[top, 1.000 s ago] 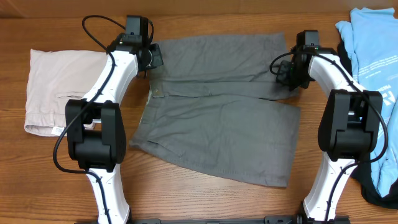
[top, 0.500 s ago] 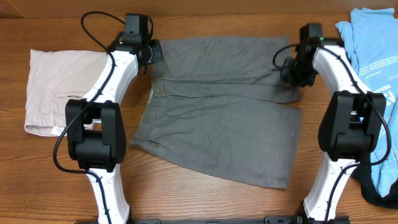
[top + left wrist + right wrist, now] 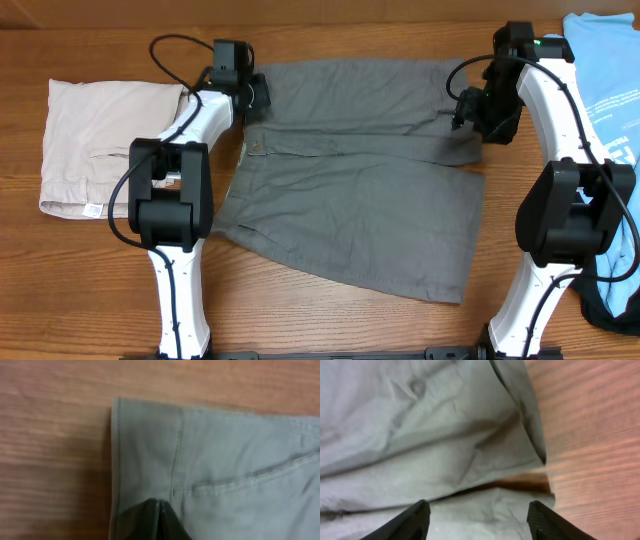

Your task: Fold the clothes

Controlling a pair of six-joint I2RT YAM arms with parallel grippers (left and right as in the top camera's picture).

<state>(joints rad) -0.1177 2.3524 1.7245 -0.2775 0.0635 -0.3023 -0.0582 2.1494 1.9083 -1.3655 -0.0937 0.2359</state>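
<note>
While dark grey shorts (image 3: 350, 200) lie spread mid-tabletop (image 3: 300, 325), no fold looks made | left pincer (image 3: 159, 512) shut at far-left corner | right pincer (image 3: 477, 507) wide, empty, over far-right edge | I judge all folding remains.

Surface: brown wood-grain tabletop (image 3: 330, 325); laminate or veneer, cannot tell which. It fills the overhead view to all four edges. Grain runs left to right, darker streaks on a warm mid-brown ground. In both wrist views the same wood reads redder and blurred. Light is even and diffuse, coming from above. Shadows on the wood are short and soft-edged.
</note>
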